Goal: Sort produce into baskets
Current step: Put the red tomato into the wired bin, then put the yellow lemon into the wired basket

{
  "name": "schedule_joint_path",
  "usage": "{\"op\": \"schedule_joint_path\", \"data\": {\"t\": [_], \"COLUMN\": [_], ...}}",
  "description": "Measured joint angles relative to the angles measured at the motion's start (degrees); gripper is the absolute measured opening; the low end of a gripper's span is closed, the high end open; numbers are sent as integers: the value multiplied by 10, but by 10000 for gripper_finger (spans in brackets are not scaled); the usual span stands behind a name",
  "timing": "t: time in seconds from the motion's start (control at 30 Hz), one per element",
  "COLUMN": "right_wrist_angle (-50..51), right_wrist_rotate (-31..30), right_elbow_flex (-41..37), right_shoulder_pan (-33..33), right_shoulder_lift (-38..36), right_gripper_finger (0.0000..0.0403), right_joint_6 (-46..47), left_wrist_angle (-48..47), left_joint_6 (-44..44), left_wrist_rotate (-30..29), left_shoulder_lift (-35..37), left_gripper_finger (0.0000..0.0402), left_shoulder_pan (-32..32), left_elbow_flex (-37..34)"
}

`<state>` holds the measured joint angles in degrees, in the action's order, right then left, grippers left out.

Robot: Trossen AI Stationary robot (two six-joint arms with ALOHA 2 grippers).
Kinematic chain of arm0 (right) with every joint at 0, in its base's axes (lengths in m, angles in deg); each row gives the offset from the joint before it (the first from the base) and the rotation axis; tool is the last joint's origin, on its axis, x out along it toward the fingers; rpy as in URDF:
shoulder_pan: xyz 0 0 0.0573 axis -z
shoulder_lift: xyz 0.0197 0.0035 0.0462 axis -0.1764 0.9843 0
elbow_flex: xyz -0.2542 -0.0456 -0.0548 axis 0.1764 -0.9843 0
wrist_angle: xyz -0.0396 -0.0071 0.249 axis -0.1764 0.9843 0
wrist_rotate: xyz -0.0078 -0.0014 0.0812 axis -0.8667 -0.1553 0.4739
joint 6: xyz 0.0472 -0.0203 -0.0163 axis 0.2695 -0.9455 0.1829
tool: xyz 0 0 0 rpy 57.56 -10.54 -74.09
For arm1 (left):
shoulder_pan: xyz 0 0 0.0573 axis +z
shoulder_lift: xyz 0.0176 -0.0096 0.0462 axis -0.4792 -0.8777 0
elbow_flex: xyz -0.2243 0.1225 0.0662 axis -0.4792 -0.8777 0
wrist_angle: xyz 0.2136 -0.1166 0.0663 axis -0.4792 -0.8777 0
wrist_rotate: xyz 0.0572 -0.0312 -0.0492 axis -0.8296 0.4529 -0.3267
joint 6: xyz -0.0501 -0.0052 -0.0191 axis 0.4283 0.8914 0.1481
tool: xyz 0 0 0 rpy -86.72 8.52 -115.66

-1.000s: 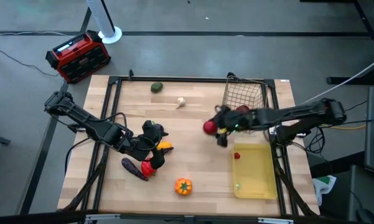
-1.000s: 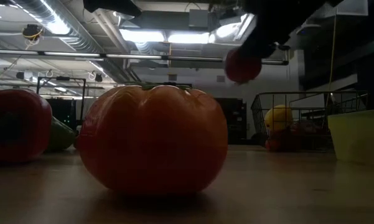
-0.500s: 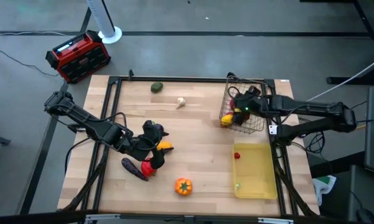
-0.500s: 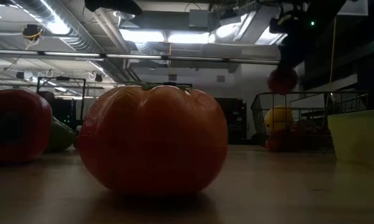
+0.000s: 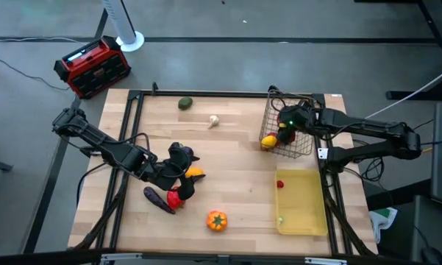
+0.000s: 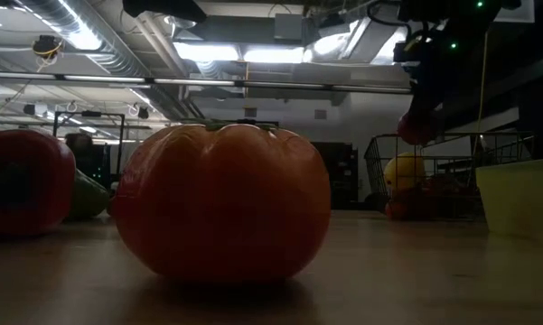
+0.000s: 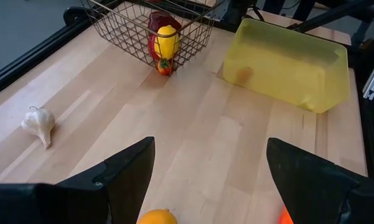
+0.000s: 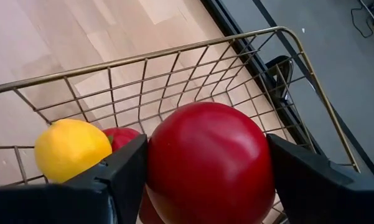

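My right gripper (image 5: 285, 126) is shut on a red apple (image 8: 208, 165) above the dark wire basket (image 5: 293, 110) at the table's far right. The basket holds a yellow lemon (image 8: 71, 149) and a red piece (image 8: 121, 138). My left gripper (image 5: 178, 173) is open well above a cluster at the table's left middle: a purple eggplant (image 5: 158, 199), a red pepper (image 5: 175, 197) and an orange piece (image 7: 157, 218) that lies below its fingers. The yellow tray (image 5: 303, 213) lies near the basket with a small red piece (image 5: 280, 184) in it. My right gripper pinches the red apple by its two opposite sides (image 8: 155, 168) between its two fingers. It comes from above, slanting down. The apple hangs lifted clear over the basket's open top, as the low view (image 6: 417, 129) shows.
A white garlic (image 5: 214, 121) and a green avocado (image 5: 185, 103) lie near the far edge. An orange tomato-like piece (image 5: 217, 220) lies near the front edge. A red-and-black box (image 5: 92, 66) stands on the floor beyond the far left corner.
My right gripper has carried the red apple from the table's middle toward the right and far edge, to above the wire basket, and has sunk a little. It stays shut on the apple.
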<state>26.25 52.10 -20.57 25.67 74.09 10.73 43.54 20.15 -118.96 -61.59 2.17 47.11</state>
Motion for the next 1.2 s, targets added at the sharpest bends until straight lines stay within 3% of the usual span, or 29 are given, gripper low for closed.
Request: {"op": "schedule_joint_path", "data": {"t": [0.63,0.73,0.97,1.2], "right_wrist_angle": [-1,-1,-2,-2], "right_wrist_rotate": [0,0,0,0], "right_elbow_flex": [0,0,0,0], "right_shoulder_pan": [0,0,0,0], "right_shoulder_lift": [0,0,0,0], "right_gripper_finger": [286,304,391,369], "right_joint_6": [-1,-1,-1,0], "left_wrist_angle": [-1,-1,-9,-50], "left_joint_6": [1,6,10,-6], "left_wrist_rotate": [0,0,2,54], "left_shoulder_lift": [0,0,-5,-42], "left_gripper_finger": [304,304,304,304], "left_shoulder_pan": [0,4,24,51], "left_elbow_flex": [0,0,0,0]}}
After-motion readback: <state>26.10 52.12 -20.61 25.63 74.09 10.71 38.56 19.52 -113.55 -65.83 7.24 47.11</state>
